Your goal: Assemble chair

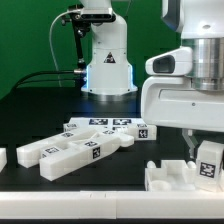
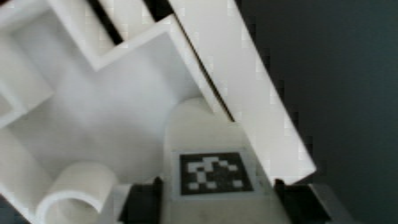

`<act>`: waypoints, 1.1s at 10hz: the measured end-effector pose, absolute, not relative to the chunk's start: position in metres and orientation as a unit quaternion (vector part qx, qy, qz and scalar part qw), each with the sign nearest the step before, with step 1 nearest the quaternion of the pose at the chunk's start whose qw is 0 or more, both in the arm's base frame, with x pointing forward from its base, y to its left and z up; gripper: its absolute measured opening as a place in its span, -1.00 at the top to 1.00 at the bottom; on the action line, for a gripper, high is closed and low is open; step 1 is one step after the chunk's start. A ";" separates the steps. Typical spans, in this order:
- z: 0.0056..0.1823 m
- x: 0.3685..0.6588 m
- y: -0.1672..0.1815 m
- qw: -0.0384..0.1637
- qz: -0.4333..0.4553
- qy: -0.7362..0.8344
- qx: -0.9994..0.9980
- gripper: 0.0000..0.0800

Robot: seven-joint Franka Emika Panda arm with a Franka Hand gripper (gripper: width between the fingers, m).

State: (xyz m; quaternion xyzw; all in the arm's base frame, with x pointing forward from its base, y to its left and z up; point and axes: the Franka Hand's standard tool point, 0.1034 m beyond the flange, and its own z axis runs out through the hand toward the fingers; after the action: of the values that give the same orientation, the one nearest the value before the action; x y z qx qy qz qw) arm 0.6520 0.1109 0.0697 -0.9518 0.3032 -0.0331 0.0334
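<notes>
Hanging at four o'clock in the exterior view, the gripper (image 1: 204,158) has its two fingers (image 2: 143,196) set narrowly on either side of a small tagged block (image 1: 211,167). I cannot tell whether the pads actually press it. The block sits at a white notched piece (image 1: 168,178) at five o'clock, and the wrist view shows a long bar (image 2: 231,70) running just beside it. More chair pieces (image 1: 90,142) lie heaped on the black table (image 1: 40,105), just off centre toward seven o'clock. One lone piece (image 1: 3,157) sits at eight o'clock, cut off by the frame edge.
</notes>
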 end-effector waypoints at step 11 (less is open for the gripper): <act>0.074 0.645 0.121 0.043 -0.009 0.321 -0.946 -0.53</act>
State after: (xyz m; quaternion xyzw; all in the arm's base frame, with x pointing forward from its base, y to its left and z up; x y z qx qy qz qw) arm 0.6447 0.1208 0.0743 -0.9461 0.3207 -0.0089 0.0433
